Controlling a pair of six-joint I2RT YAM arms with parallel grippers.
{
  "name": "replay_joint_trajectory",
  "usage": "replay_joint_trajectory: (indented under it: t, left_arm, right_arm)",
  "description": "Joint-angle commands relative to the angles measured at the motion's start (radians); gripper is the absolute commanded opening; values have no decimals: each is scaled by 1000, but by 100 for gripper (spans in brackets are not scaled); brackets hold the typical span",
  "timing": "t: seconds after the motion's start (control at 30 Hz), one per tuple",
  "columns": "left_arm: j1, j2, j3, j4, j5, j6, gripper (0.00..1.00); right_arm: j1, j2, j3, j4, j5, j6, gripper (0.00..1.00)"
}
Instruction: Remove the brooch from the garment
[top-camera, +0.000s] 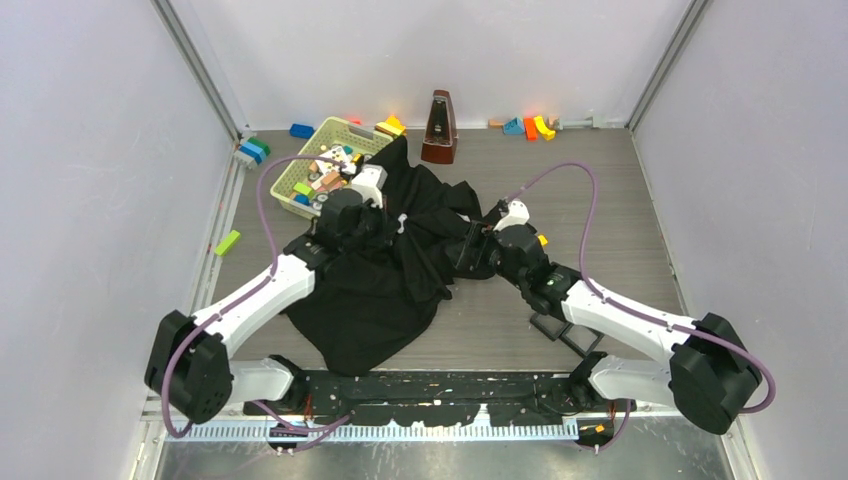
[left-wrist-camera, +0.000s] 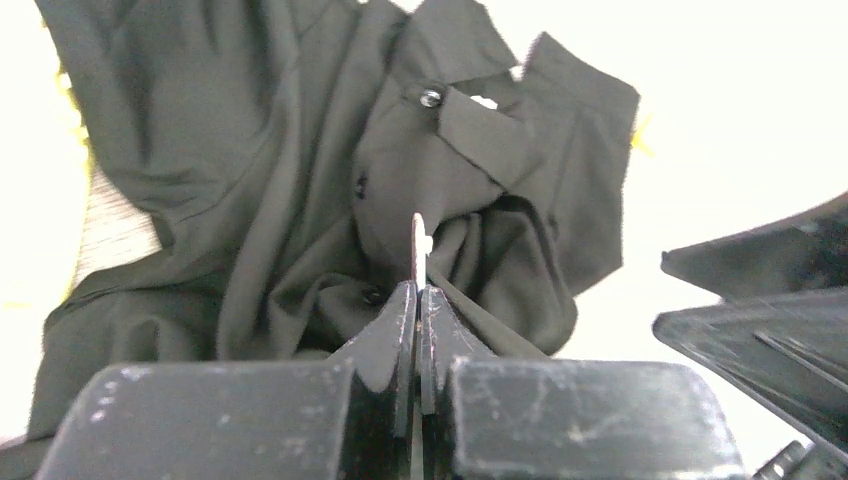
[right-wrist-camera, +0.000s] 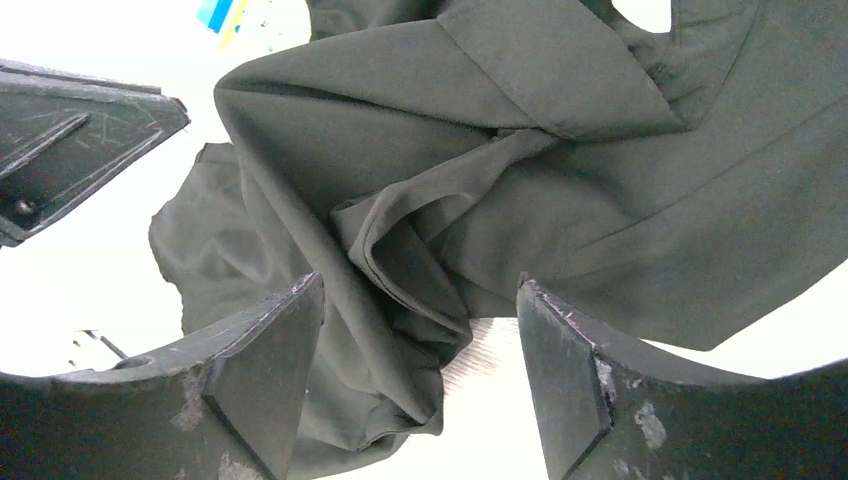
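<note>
Pale walls box in the counter (top-camera: 600, 200), with the black garment (top-camera: 370, 300) heaped mid-counter, reaching toward the far left corner. My left claw (left-wrist-camera: 418, 300) is pinched tight on a thin pale disc standing edge-on above its tips, which I take for the brooch (left-wrist-camera: 418, 245); cloth lies just behind it. My right claw (right-wrist-camera: 420, 295) gapes wide astride a fold, gripping nothing. I'd have it clamp that fold while the left pulls away.

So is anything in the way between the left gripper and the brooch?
Nothing visible. The left gripper is shut on a thin pale disc seen edge-on, apparently the brooch, against the black garment. The right gripper hangs open over fabric.
</note>
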Motion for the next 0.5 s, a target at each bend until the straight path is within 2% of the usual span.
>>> replay_joint_trajectory:
  t: [0.0,0.23,0.47]
  left_arm:
    - [5,-107,-54,207,168,15,0]
    - [5,-138,-98,363,279,27,0]
    - [5,-147,-133,429,323,4,0]
  right_arm:
    - [-3,-54,-18,153,-30,-61,77]
    - [-4,-107,-28,207,-70,-124,78]
    - [-3,-147,-71,246,-90,-171,77]
